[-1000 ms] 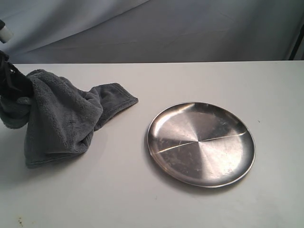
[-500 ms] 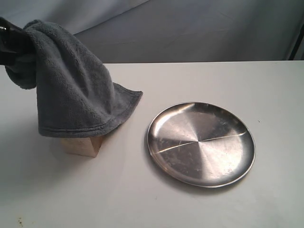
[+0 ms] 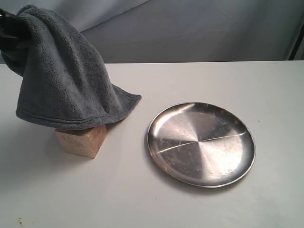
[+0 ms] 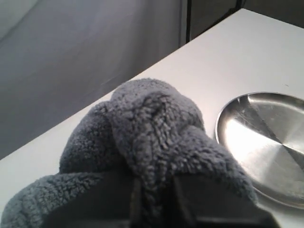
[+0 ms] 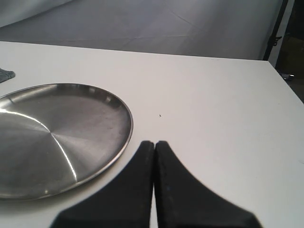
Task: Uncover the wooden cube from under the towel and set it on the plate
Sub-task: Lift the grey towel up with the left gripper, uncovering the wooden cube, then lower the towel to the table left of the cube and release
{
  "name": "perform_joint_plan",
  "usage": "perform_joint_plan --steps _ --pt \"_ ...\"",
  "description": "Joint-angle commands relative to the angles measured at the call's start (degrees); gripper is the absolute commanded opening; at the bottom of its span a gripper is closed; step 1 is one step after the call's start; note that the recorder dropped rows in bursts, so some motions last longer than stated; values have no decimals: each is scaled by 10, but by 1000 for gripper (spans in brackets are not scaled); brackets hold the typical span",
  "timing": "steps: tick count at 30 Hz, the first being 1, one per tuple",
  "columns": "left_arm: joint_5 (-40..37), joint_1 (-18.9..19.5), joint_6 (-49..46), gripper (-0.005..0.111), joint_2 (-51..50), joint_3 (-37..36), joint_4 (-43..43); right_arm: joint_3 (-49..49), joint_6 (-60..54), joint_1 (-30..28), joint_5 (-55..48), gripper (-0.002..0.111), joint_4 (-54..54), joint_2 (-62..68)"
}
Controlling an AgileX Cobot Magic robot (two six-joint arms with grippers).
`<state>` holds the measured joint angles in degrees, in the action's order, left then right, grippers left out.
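Note:
The dark grey towel (image 3: pixel 66 76) hangs lifted at the left, pinched by my left gripper (image 3: pixel 8 31) at the frame's edge. In the left wrist view the towel (image 4: pixel 152 142) bunches between the dark fingers (image 4: pixel 223 199) and hides the tips. Its lower hem still drapes over the top of the wooden cube (image 3: pixel 81 139), whose pale lower half shows on the table. The steel plate (image 3: pixel 201 143) lies bare to the cube's right, also seen as the plate (image 4: pixel 266 142) and the plate (image 5: pixel 52 137). My right gripper (image 5: pixel 154 143) hovers shut and holding nothing beside the plate's rim.
The white table (image 3: pixel 199 80) runs back to a grey cloth backdrop (image 3: pixel 199 28). A corner of the towel (image 5: pixel 4 74) peeks in at the edge of the right wrist view. The table's right edge (image 5: pixel 285 85) lies near the right gripper.
The left gripper has risen with the towel, from crumpled on the table to hanging high. The cube, hidden one second ago, now shows its lower half. Plate and right gripper are unmoved.

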<state>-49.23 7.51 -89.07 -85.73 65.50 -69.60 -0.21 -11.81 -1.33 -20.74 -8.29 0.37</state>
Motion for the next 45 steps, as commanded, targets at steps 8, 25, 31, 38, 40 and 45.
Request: perform_joint_plan --steps 8,25,31,38,40,45 --pt "54 -2 -92 0 4 2 -220 2 0 2 6 0 1 -4" --pt "243 -1 -117 0 4 2 -97 2 0 2 6 0 1 -4" --pt "275 -1 -15 0 4 2 42 2 0 2 6 0 1 -4" --pt "277 -1 116 0 4 1 245 2 0 2 6 0 1 -4" --pt "268 -1 147 0 3 1 301 2 0 2 6 0 1 -4" --pt "265 -1 253 0 -9 -2 412 2 0 2 6 0 1 -4"
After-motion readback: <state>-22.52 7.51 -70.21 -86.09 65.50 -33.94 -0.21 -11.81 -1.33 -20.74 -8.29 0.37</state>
